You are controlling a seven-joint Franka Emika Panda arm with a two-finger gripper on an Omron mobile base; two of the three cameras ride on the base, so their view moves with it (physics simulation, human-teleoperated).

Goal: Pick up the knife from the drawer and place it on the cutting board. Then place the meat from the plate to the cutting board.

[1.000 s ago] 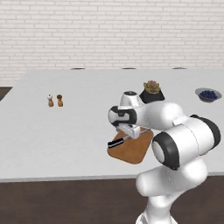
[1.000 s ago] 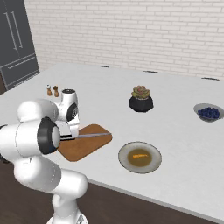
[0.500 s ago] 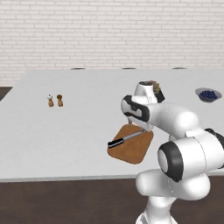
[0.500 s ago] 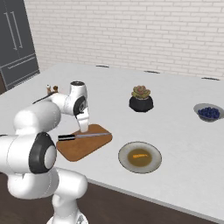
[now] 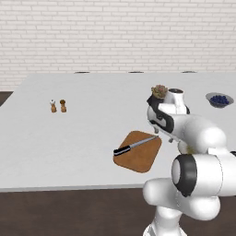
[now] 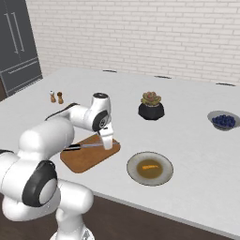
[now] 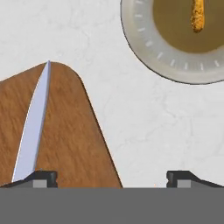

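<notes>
You're on a white counter backed by a white brick wall, with shakers far left, the knife flat on the cutting board, your gripper wide open holding nothing above its edge, then the plate with meat, a plant and berry bowl behind.

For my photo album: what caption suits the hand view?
Open gripper above the knife resting on the cutting board, plate of meat nearby.
</notes>
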